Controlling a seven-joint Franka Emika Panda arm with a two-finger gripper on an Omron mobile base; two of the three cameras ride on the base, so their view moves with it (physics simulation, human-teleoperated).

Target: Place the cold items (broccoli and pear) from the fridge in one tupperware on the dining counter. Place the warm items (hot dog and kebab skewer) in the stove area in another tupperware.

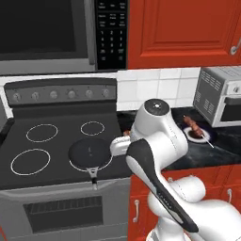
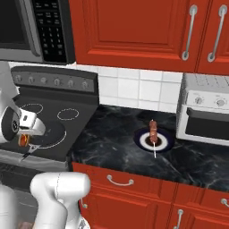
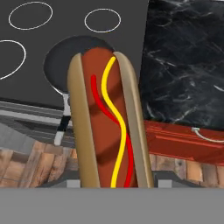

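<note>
Hot dog (image 3: 109, 122) is held clamped in the gripper (image 3: 116, 183), lifted above the stove's (image 1: 56, 141) front edge, with the black frying pan (image 3: 72, 59) seen beneath. Kebab skewer (image 2: 153, 131) lies on a dark plate (image 2: 164, 142) on the black marble counter (image 2: 112, 143), near the toaster oven (image 2: 205, 112)

Glossy black marble counter (image 2: 112, 147), matt dark stovetop (image 1: 56, 136), smooth hot dog (image 3: 107, 122).
</note>
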